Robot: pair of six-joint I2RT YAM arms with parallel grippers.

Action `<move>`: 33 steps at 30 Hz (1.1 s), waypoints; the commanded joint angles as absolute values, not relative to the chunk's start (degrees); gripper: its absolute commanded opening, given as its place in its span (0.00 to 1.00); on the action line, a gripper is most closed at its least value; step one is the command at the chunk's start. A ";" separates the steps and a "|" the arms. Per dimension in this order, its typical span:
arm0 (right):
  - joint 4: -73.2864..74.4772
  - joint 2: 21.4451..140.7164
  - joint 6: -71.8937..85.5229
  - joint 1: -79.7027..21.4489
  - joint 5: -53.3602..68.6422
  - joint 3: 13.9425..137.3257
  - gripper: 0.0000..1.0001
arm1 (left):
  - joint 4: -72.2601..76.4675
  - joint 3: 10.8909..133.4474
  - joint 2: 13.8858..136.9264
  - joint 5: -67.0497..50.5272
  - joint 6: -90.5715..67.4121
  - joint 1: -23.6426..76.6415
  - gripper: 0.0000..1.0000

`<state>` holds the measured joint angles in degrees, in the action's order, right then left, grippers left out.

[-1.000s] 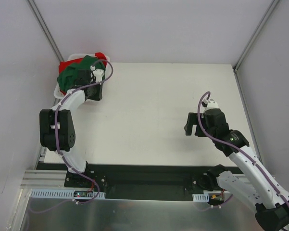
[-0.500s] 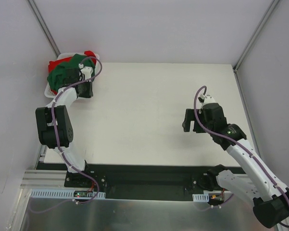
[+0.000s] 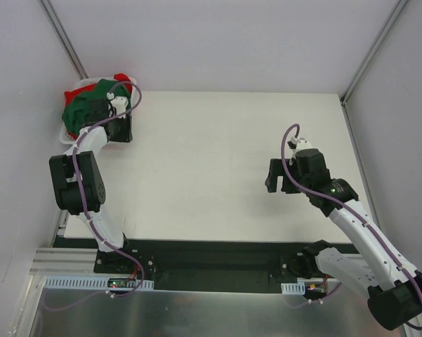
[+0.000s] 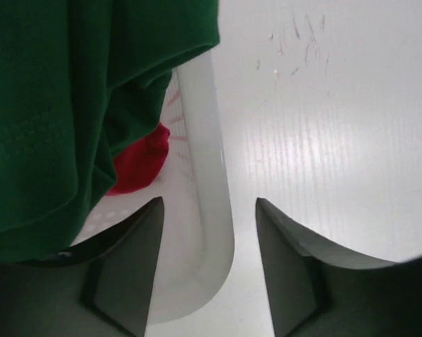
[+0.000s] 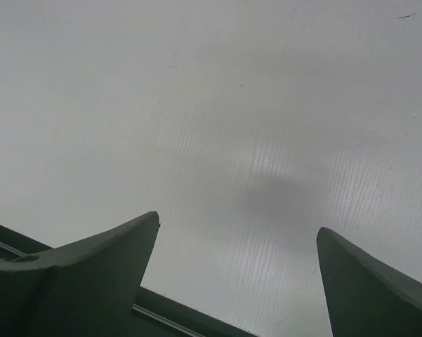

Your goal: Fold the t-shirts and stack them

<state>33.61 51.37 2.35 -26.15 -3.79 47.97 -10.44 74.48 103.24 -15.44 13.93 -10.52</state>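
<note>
The left wrist view is showing what the top view is hiding: the left end effector (image 4: 209,203) is standing with jaws parted, gripping nothing, the rim of the white basket (image 4: 203,140) showing between them. The green t-shirt (image 4: 49,105) is hanging beside 1 finger, over a red t-shirt (image 4: 137,165) inside. From above, the basket is sitting at the desk's (image 3: 211,161) far left corner, and the right end effector (image 3: 278,185) is hovering wide open, well apart

basket (image 3: 67,131) and t-shirts (image 3: 84,109) dragged further left, left claw (image 4: 209,205) seemingly loosened
</note>
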 commanded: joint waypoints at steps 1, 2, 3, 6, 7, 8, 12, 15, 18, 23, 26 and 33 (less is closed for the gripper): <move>32.43 51.24 1.32 -25.58 -2.72 50.27 0.96 | -13.89 73.92 104.33 -15.03 10.82 -11.60 0.82; 32.43 50.89 1.49 -25.58 -2.72 49.84 0.96 | -13.71 73.92 103.54 -15.73 10.55 -11.60 0.88; 32.43 50.71 1.58 -25.58 -2.81 49.66 0.96 | -13.62 73.92 103.10 -16.17 9.59 -11.60 0.99; 32.08 49.92 2.02 -25.49 -2.55 48.78 0.96 | -13.54 74.00 100.64 -17.22 8.53 -10.81 0.99; 32.08 49.83 2.02 -25.40 -2.29 48.61 0.96 | -13.54 74.00 99.85 -17.23 8.26 -10.38 0.99; 31.99 49.57 2.20 -25.40 -2.11 48.43 0.96 | -13.71 74.09 98.45 -17.05 8.09 -9.68 0.99; 31.82 49.04 2.72 -25.31 -1.58 47.64 0.96 | -13.80 73.57 94.49 -17.23 7.47 -7.30 0.99; 31.47 48.69 2.90 -25.23 -1.58 47.20 0.96 | -14.50 73.39 91.85 -16.70 7.47 -5.37 0.99; 31.38 48.52 3.34 -25.22 -1.23 46.93 0.96 | -14.94 73.13 90.00 -15.56 8.08 -4.92 0.99; 31.38 48.08 3.25 -25.31 -1.14 46.41 0.96 | -14.94 73.92 90.17 -8.71 8.53 -4.83 0.99; 31.38 47.73 3.25 -25.22 -1.23 46.06 0.96 | -14.85 74.53 90.87 -4.68 8.53 -4.92 0.99; 31.29 48.34 3.08 -25.14 -1.14 45.44 0.96 | -13.54 76.72 91.76 -1.76 8.79 -4.92 0.99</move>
<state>32.77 48.82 2.79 -25.56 -2.04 45.84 -14.24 73.78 91.55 -4.89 8.36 -4.58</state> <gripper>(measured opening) 0.963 0.992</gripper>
